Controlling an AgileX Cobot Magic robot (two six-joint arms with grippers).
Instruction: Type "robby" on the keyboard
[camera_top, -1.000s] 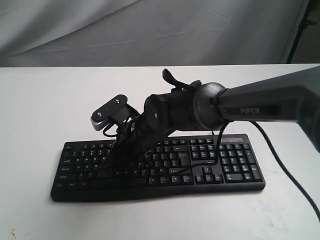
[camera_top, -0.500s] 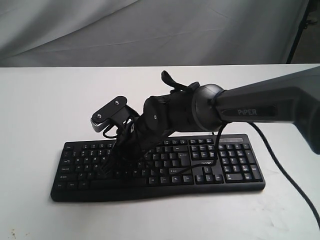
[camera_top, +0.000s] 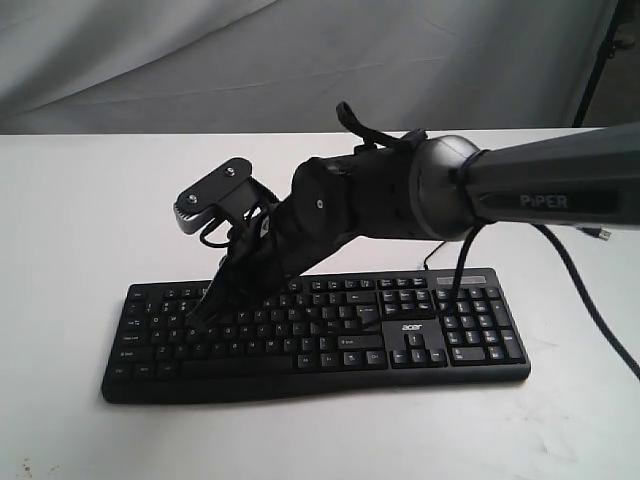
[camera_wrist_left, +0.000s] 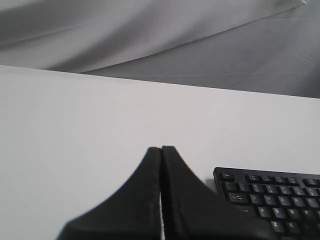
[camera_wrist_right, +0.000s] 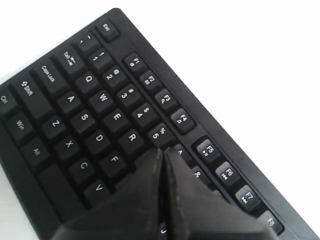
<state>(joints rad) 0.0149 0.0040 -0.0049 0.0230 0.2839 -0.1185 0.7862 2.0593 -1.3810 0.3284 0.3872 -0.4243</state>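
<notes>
The black keyboard (camera_top: 320, 335) with a white acer logo lies across the front of the white table (camera_top: 90, 210). My right gripper (camera_top: 200, 318) reaches across it from the right and points down at its left half. In the right wrist view this gripper (camera_wrist_right: 164, 150) is shut on nothing, its tips just beyond the R key (camera_wrist_right: 132, 137) and beside the 5 key (camera_wrist_right: 159, 134). Whether the tips touch a key is unclear. My left gripper (camera_wrist_left: 161, 148) is shut and empty above bare table, with the keyboard's corner (camera_wrist_left: 270, 195) off to one side. The left arm does not appear in the exterior view.
A black arm cable (camera_top: 462, 280) hangs over the keyboard's right part. A USB plug (camera_top: 600, 233) lies on the table at the far right. Grey cloth (camera_top: 300, 60) hangs behind the table, and a dark stand leg (camera_top: 598, 60) stands at the back right.
The right arm has risen and its shut tips have moved straight up from the keyboard.
</notes>
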